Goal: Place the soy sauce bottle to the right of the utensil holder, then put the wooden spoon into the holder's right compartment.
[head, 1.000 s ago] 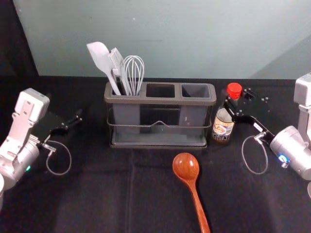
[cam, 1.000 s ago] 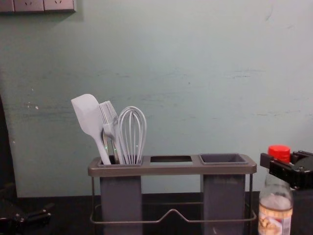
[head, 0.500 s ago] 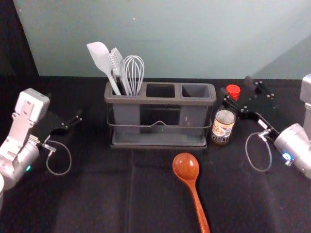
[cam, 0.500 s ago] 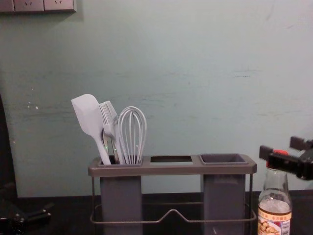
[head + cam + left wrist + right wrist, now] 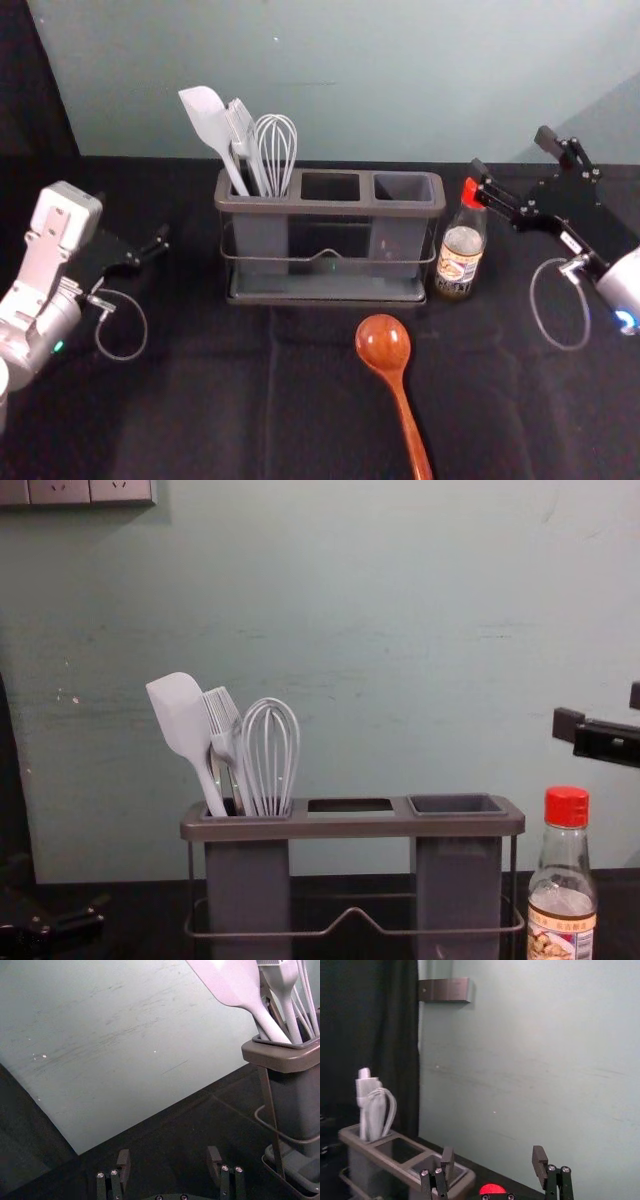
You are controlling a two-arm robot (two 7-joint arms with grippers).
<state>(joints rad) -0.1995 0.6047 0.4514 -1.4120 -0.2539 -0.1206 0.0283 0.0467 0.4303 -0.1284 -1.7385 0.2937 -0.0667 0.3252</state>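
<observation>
Soy sauce bottle [image 5: 460,262] stands upright just beside the utensil holder [image 5: 330,208], at its three o'clock. The right gripper [image 5: 512,152] is above the bottle, toward one o'clock, spread wide and gripping nothing. The left gripper [image 5: 132,216], at the holder's nine o'clock, is wide apart and empty. Wooden spoon [image 5: 383,343] lies at five o'clock. Spatula [image 5: 180,715], whisk [image 5: 270,755] and brush [image 5: 224,725] stand in the left compartment [image 5: 248,890].

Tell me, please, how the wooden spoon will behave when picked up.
The wooden spoon should stay stiff, being one solid-looking piece. Its glossy surface may let it slip. The wide bowl would probably dip if the thin handle is gripped.
</observation>
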